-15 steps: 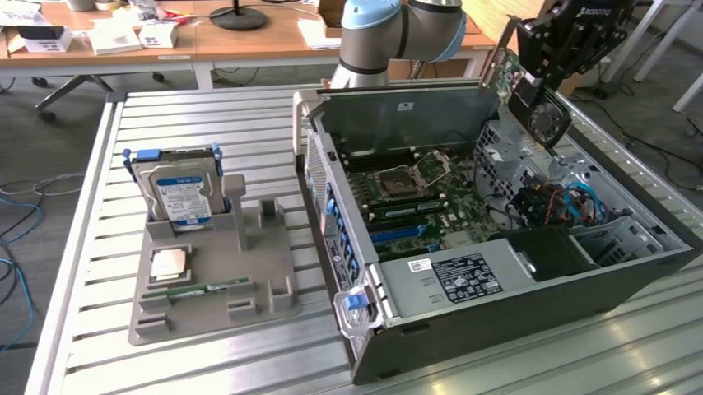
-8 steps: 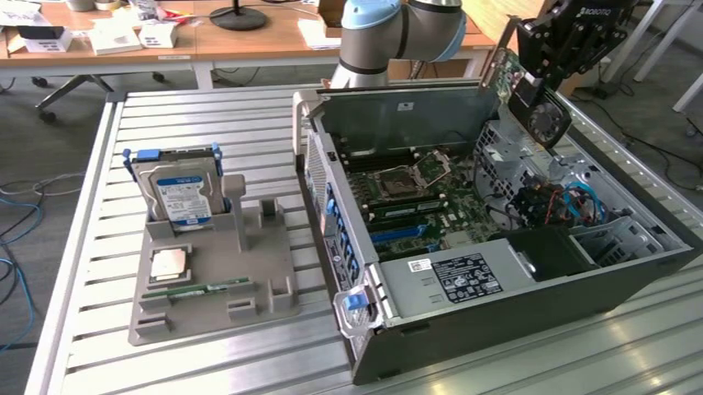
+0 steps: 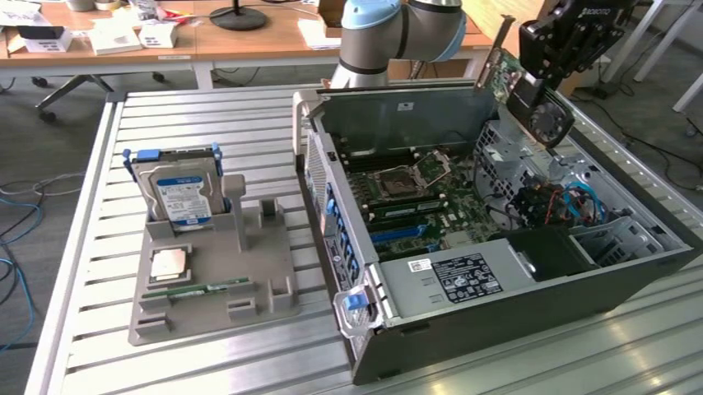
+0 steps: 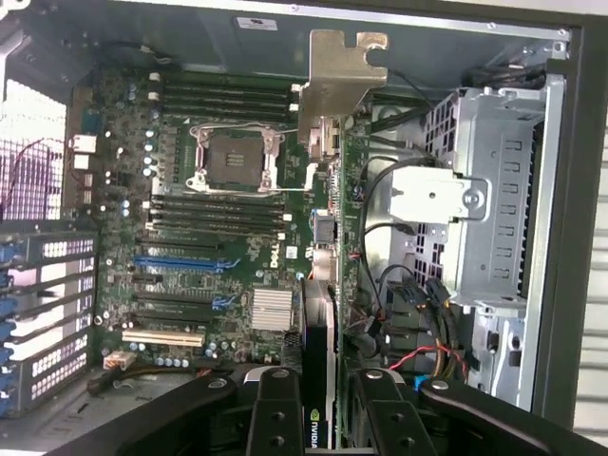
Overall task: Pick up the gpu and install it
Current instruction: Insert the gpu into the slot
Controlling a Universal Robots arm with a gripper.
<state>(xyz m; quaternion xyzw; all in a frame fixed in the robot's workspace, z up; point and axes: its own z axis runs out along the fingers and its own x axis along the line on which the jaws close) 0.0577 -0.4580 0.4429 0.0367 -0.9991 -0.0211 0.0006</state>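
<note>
Gripper point(image 4: 328, 394) clasps gpu point(image 4: 334, 85) over open case point(image 3: 516, 325); drive cage point(image 4: 494, 190) close beside.

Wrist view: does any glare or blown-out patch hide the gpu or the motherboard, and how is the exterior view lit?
Wrist view: the perforated case wall is washed out white with a purple tint; the gpu, held edge-on in the tool, and the motherboard are evenly lit. Exterior view: bright sheen on the table beside the case, whose interior sits dimmer.

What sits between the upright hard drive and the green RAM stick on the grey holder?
A square silvery chip lies flat between them, shown in the exterior view.
</note>
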